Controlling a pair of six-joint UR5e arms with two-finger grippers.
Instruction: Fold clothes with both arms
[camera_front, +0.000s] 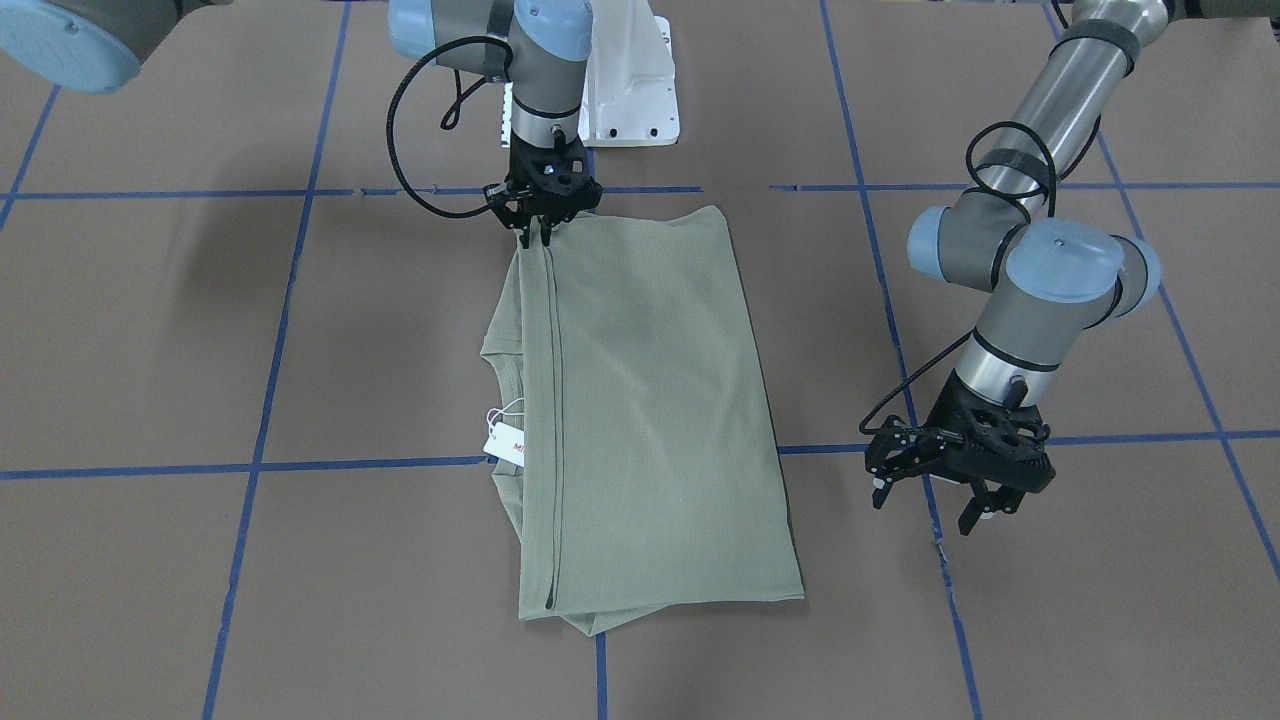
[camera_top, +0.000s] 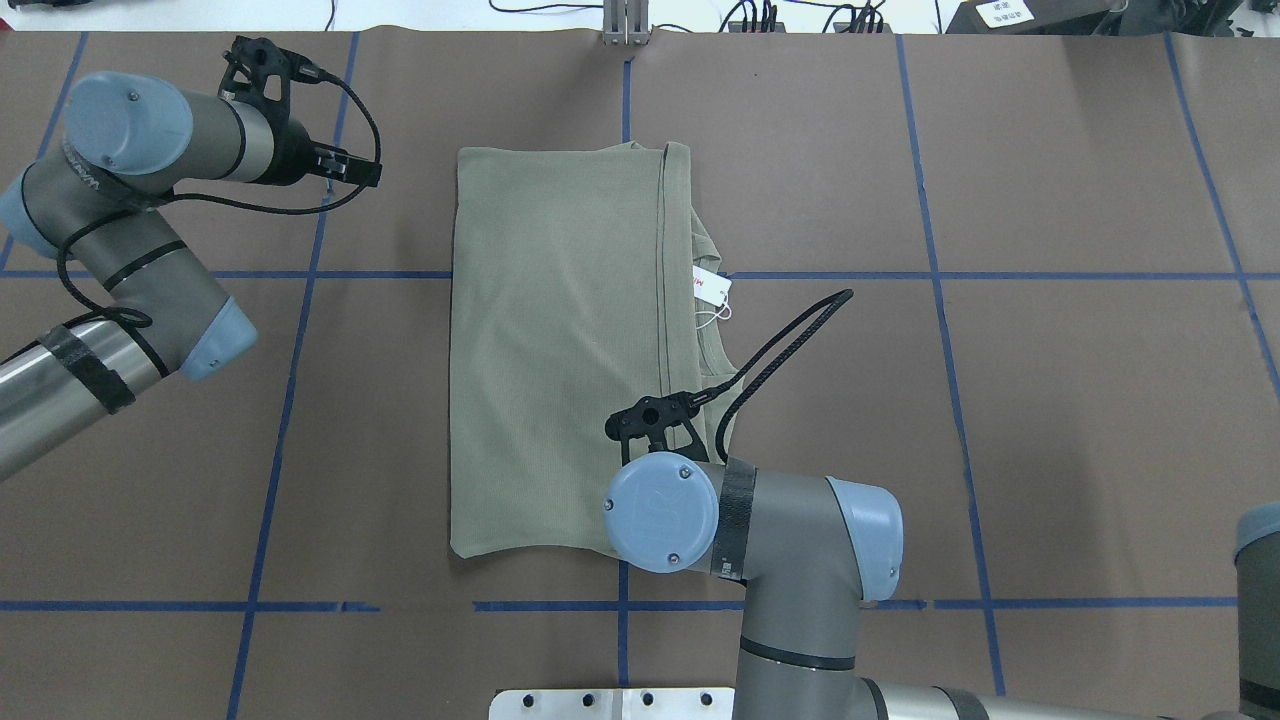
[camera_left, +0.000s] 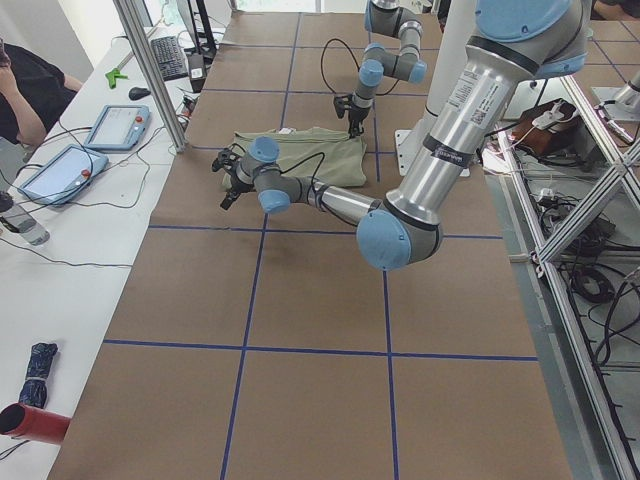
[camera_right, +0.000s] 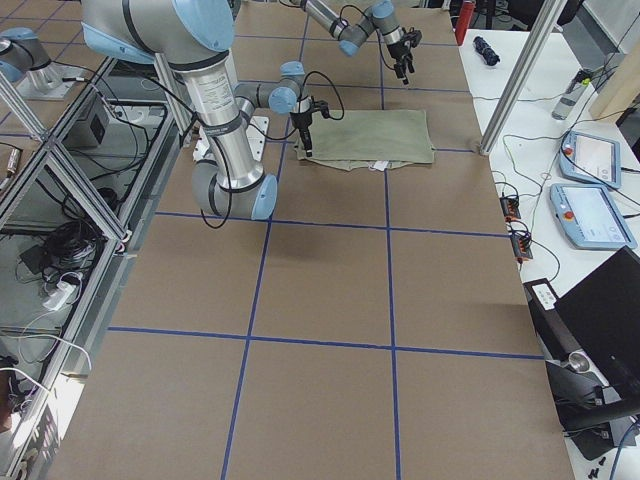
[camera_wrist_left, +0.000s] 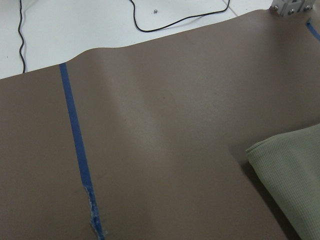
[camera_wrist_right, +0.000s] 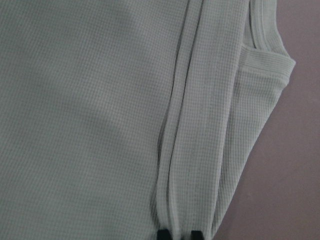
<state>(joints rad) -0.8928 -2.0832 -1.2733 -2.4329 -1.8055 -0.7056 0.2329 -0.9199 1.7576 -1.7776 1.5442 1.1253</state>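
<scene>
Fingers (camera_wrist_right: 162, 233) of the right gripper (camera_front: 537, 235) close narrowly on the shirt (camera_front: 650, 400), pinching its folded edge at the robot-side corner. The left gripper (camera_front: 923, 510) hangs spread wide over bare tabletop (camera_front: 1100, 560) near the far end. The shirt lies flat mid-tabletop, its long axis running away from the robot, with neck and hang tag (camera_front: 505, 445) toward the robot's right.

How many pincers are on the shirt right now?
1: the right pincer pinches the shirt at its robot-side corner; the left pincer hangs open off the cloth.
</scene>
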